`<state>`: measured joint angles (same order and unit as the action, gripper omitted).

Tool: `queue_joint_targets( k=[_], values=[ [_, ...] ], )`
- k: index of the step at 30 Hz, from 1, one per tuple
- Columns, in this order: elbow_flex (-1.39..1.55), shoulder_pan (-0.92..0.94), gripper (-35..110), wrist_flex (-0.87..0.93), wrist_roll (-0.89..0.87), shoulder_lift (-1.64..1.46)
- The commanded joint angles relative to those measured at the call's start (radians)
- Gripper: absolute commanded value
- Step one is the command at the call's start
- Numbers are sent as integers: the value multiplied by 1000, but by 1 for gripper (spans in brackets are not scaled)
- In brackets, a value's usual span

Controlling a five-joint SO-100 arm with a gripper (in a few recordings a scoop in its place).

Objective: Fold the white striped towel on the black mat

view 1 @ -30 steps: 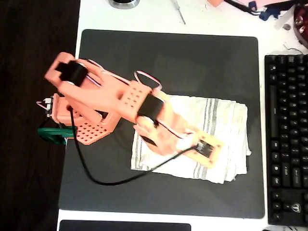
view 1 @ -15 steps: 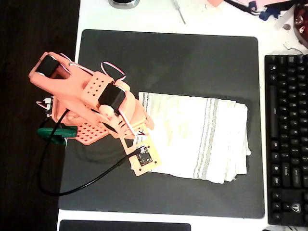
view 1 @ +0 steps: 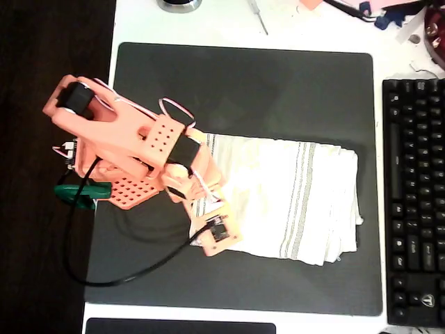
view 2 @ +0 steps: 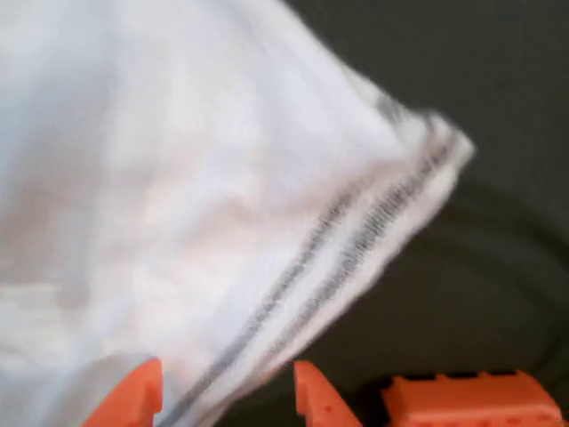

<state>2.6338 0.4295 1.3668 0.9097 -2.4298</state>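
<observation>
Overhead view has the towel (view 1: pixel 285 202) folded over in layers on the mat (view 1: pixel 243 83), and the gripper (view 2: pixel 227 391) hovers parted and empty at its striped left edge, another fold likely left.

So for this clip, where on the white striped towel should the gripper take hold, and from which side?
Best bet is the striped corner of the white striped towel at its lower left in the overhead view, coming from above. The wrist view shows that corner as a thin edge over the black mat, with the gripper open, one finger over the cloth and one over the mat. That should let the fingers pinch it.
</observation>
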Motion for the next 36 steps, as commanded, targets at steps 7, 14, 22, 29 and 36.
queue_joint_targets(
  k=[7,14,22,29,36],
  values=[
    [94,-37,16,-161,34,150],
    [77,-132,5,-281,8,275],
    [-143,-110,0,40,109,133],
    [-494,-8,0,407,187,141],
    [-704,63,0,440,259,176]
  ],
)
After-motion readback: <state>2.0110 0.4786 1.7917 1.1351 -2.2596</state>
